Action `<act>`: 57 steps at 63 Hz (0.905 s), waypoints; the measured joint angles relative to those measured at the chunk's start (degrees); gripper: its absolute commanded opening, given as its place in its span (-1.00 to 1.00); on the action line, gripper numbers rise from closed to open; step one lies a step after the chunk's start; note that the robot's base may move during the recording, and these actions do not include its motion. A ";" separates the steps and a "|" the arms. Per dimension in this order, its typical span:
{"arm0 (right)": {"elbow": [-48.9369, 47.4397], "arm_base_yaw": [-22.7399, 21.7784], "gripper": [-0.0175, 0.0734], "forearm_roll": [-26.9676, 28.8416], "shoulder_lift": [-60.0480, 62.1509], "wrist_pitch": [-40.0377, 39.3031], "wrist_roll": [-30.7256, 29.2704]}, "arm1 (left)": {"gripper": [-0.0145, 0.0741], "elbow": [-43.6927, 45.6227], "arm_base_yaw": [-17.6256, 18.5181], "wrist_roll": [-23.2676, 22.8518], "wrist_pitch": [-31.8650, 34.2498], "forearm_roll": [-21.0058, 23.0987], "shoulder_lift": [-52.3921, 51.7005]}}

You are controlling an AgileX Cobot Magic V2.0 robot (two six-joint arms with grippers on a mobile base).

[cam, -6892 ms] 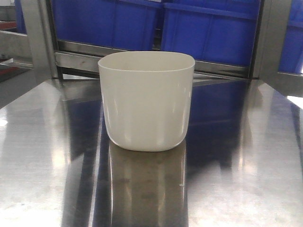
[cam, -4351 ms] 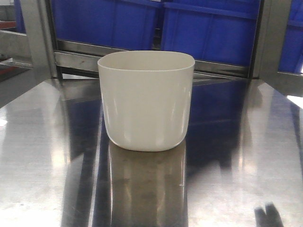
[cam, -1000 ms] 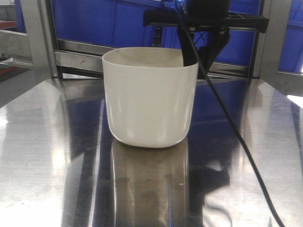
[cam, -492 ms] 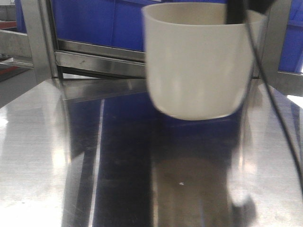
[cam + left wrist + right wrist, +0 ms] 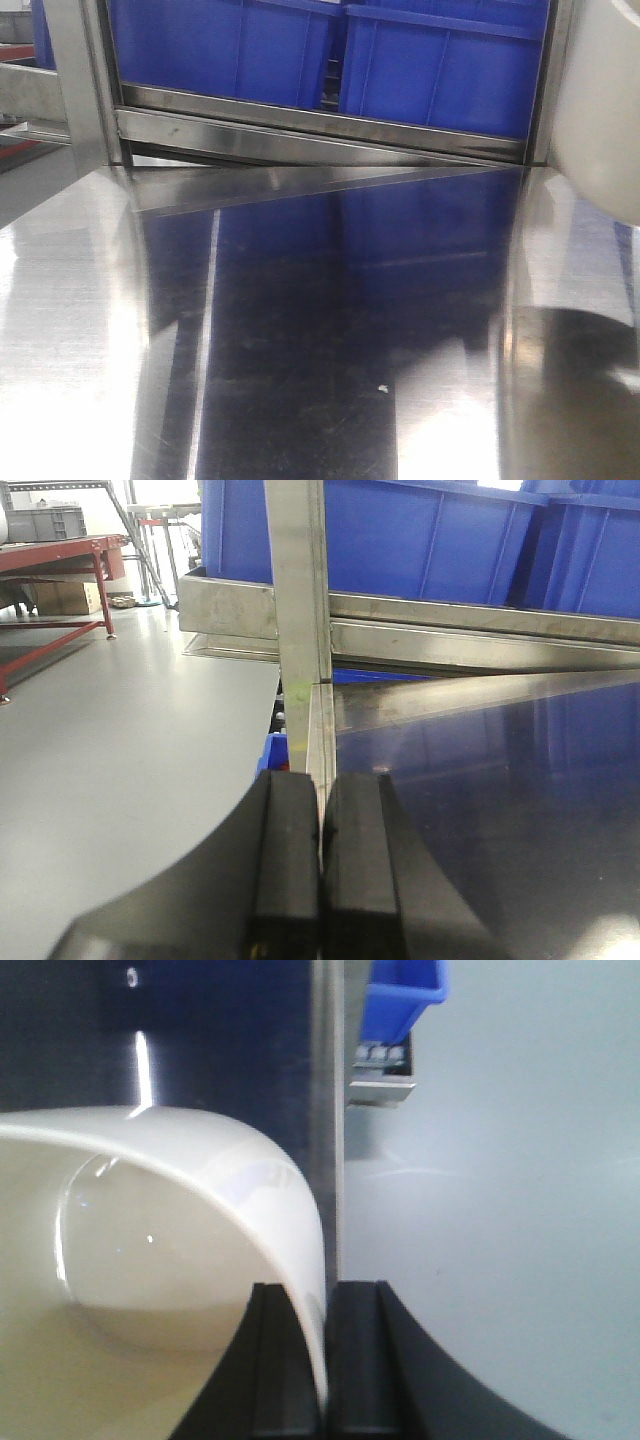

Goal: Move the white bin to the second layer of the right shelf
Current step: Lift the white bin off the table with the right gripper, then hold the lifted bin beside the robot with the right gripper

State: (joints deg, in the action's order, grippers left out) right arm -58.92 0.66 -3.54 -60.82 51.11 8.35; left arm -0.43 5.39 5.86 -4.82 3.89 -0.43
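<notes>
My right claw (image 5: 325, 1360) clamps the wall of the smooth cream-white plastic bin (image 5: 150, 1250), one finger inside, one outside. Bin hangs above the shiny steel bench (image 5: 300, 340), far right. My left claw (image 5: 320, 880) is pinched together, empty.

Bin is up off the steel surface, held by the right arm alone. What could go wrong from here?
1. The right gripper pinches only one thin wall of the white bin near its rim; the smooth plastic may slip or swing.
2. In the front view the bin sits close to the rack's steel upright, so it might clip it on the way across.
</notes>
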 measured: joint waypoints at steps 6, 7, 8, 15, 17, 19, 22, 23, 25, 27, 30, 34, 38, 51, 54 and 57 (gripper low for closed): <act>3.95 -3.32 -0.51 1.71 5.23 -1.56 -3.22 | -0.48 0.00 0.00 0.00 0.00 0.00 0.00; 4.51 -3.62 -0.51 2.06 5.96 -1.74 -3.64 | -0.48 0.00 0.00 0.00 0.00 0.00 0.00; 5.05 -3.88 -0.51 2.24 6.70 -1.87 -4.06 | -0.48 0.00 0.00 0.00 0.00 0.00 0.00; 8.80 -4.51 -0.51 3.54 11.88 -2.82 -5.83 | -0.48 0.00 0.00 0.00 0.00 0.00 0.00; 9.59 -4.51 -0.51 4.01 13.04 -3.17 -6.06 | -0.48 0.00 0.00 0.00 0.00 0.00 0.00; 10.36 -4.51 -0.51 4.30 14.15 -3.52 -6.19 | -0.48 0.00 0.00 0.00 0.00 0.00 0.00; 11.64 -4.51 -0.51 4.72 16.10 -4.08 -6.33 | -0.48 0.00 0.00 0.00 0.00 0.00 0.00; 11.99 -4.51 -0.51 4.85 16.66 -4.21 -6.40 | -0.48 0.00 0.00 0.00 0.00 0.00 0.00; 12.66 -4.51 -0.51 5.16 17.77 -4.45 -6.47 | -0.48 0.00 0.00 0.00 0.00 0.00 0.00; 13.28 -4.51 -0.51 5.29 18.86 -4.76 -6.55 | -0.48 0.00 0.00 0.00 0.00 0.00 0.00; 14.32 -4.51 -0.51 5.29 20.76 -5.07 -6.61 | -0.48 0.00 0.00 0.00 0.00 0.00 0.00; 15.67 -4.51 -0.51 5.38 23.08 -5.47 -6.70 | -0.48 0.00 0.00 0.00 0.00 0.00 0.00; 16.86 -4.51 -0.51 5.38 25.40 -5.46 -6.76 | -0.48 0.00 0.00 0.00 0.00 0.00 0.00; 19.03 -4.51 -0.51 5.42 30.47 -5.46 -6.76 | -0.48 0.00 0.00 0.00 0.00 0.00 0.00; 19.39 -4.51 -0.51 5.42 31.14 -5.59 -6.84 | -0.48 0.00 0.00 0.00 0.00 0.00 0.00; 19.61 -4.51 -0.51 5.42 31.44 -5.59 -6.84 | -0.48 0.00 0.00 0.00 0.00 0.00 0.00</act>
State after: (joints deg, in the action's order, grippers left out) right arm -39.31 -3.85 1.88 -29.38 45.52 1.51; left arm -0.43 5.39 5.86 -4.82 3.89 -0.43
